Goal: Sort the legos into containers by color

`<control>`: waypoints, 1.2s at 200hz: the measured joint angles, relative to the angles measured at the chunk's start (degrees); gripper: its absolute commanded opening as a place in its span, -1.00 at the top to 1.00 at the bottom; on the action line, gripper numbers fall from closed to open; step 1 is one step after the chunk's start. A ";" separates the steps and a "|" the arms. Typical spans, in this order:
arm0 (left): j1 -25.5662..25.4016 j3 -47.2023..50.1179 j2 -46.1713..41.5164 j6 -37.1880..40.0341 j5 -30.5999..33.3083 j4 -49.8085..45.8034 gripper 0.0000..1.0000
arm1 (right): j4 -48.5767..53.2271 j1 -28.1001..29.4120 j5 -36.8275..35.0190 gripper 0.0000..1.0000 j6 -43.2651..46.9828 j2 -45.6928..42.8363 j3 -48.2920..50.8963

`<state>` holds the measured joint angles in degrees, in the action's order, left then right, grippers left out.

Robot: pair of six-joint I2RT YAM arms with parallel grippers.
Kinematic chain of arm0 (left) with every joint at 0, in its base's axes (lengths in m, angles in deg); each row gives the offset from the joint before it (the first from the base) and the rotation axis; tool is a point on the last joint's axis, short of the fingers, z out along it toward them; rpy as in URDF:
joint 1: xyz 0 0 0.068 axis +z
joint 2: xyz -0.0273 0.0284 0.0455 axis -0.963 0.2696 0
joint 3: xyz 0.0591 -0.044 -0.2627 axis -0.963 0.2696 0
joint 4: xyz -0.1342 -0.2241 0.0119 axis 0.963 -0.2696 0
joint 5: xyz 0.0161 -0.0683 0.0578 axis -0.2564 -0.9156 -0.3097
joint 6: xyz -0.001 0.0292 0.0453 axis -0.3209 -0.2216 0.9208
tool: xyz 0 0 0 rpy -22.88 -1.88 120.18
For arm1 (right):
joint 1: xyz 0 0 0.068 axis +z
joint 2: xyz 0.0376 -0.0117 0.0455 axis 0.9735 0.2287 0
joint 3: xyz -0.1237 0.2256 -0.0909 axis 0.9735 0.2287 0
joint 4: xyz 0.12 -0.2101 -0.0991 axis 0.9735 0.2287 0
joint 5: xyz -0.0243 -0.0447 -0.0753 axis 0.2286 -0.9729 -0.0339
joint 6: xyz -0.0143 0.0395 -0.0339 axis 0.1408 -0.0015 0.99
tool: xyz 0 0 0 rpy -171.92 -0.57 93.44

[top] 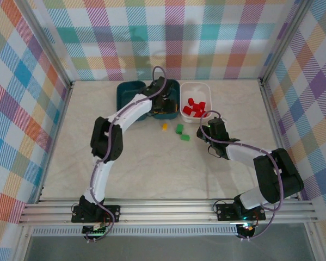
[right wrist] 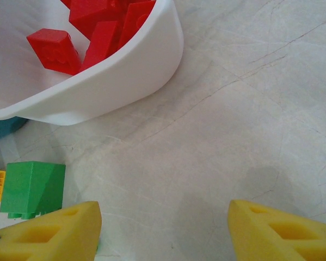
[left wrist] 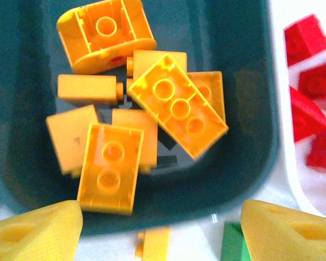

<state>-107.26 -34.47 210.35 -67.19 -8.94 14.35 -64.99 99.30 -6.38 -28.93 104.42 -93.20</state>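
Left and right jaws gape empty; we judge the green brick (right wrist: 32, 187) light, stiff, slick (pinch its flat sides).

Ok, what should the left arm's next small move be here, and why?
Probably draw the left pincer toward the loose yellow brick. The pincer hangs open and empty over the teal tub of yellow bricks, and this one lies unsorted just outside the tub's wall.
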 measured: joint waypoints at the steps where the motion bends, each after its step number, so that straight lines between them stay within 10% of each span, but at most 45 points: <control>1: -0.11 0.85 -0.70 0.04 0.07 0.33 -0.46 | 0.00 0.00 0.00 -0.26 0.00 0.00 0.00; 68: -5.51 28.13 -13.31 3.52 3.19 14.93 -0.12 | -0.33 0.02 1.07 -0.27 -0.20 0.92 -0.02; 133: -5.49 27.61 -5.66 5.49 9.31 20.90 -0.31 | -0.35 0.02 1.25 -0.28 -0.22 1.27 -0.02; 240: -5.75 26.38 -1.53 5.18 12.15 25.81 0.50 | -0.35 0.02 1.27 -0.28 -0.22 1.27 -0.02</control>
<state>-113.01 -8.09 208.82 -62.01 3.21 40.16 -65.34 99.32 -5.11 -29.15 105.69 -93.23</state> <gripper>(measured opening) 0.265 0.640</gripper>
